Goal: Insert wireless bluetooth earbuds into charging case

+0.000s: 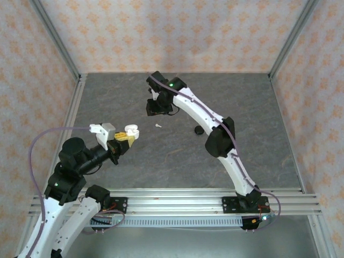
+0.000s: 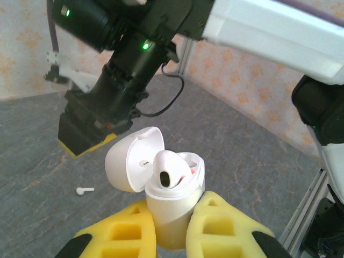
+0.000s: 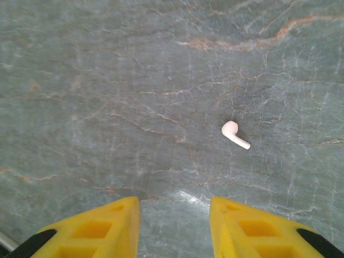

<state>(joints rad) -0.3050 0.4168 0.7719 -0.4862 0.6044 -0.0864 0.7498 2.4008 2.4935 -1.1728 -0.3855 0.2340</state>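
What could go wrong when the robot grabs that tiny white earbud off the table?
The tiny white stemmed earbud lies flat on the grey table, off to one side of the open right gripper; its wide yellow fingers may push it away rather than pinch it.
The second white earbud seems to sit high in the open white plastic charging case held by the left gripper; a bump could tip it out.

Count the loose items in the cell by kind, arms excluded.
White earbuds: 2 (seated white earbud, loose white earbud)
Charging cases: 1 (white charging case, lid open, held by the left gripper)
Unidentified: 1 (small black item, too small to tell what it is)
Total: 4
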